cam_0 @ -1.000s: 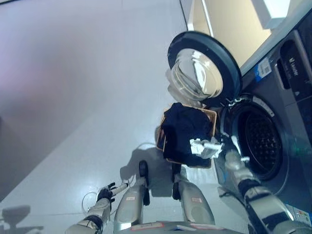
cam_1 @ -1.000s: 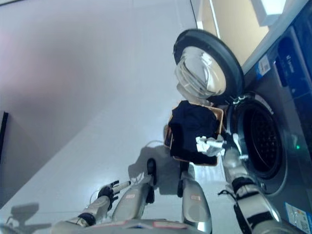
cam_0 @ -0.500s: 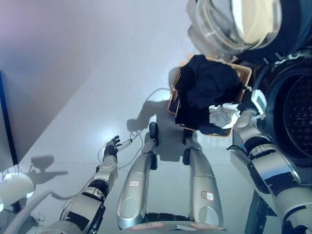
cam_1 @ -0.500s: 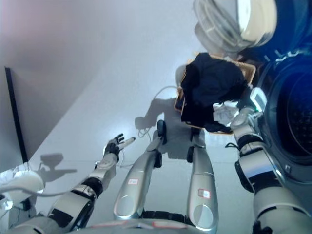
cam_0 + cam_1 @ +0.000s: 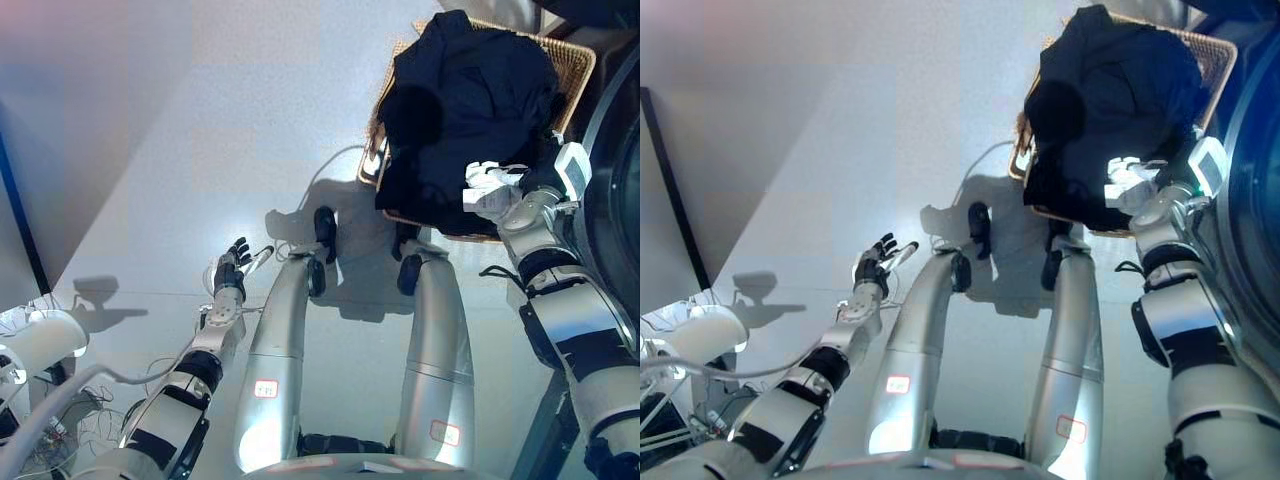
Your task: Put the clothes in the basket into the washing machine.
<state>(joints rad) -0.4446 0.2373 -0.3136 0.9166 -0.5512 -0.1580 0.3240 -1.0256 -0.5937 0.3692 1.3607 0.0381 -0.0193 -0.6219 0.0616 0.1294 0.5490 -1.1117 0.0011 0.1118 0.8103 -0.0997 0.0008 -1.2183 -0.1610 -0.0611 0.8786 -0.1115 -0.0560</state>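
Right hand point(image 5: 493, 187) open against dark clothes point(image 5: 465, 100) heaped in wicker basket point(image 5: 578, 62). Left hand point(image 5: 233, 268) low, fingers spread, released. Pale glossy floor point(image 5: 150, 150).

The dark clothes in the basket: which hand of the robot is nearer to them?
The right hand. It is at the lower edge of the dark clothes in the wicker basket, touching the pile. The left hand hangs open over the floor, far to the left of the basket.
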